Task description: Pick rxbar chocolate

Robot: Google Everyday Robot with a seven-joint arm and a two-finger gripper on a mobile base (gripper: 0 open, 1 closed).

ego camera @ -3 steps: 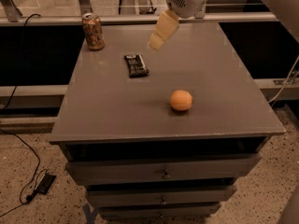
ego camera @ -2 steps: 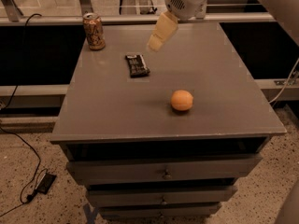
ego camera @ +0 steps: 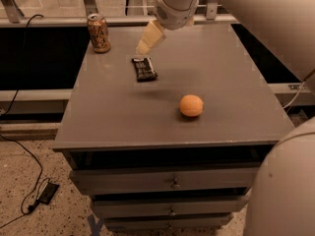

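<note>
I am standing by a grey cabinet with a flat top and drawers stacked below its front edge. The robot's pale arm reaches in from the upper right, and its rounded wrist hangs over the far part of the top.

From the wrist the gripper slants down and to the left, cream-coloured against the grey. It hovers over the far left area of the top. From here I cannot tell how far it is open. It has hold of nothing that I can see, and its tip is well higher than the snack bar, apart from it.

The snack bar lies flat on the top, left of the middle and towards the back. Its wrapper is black with pale lettering, and its long side runs roughly front to back.

A tan drink can stands upright near the far left corner, well apart from the bar. A round orange sits on the right of the middle, nearer the front, and is also well apart from the bar.

On the speckled floor to the left, a black cable runs down to a small black box. Part of the robot's pale body fills the lower right corner.
</note>
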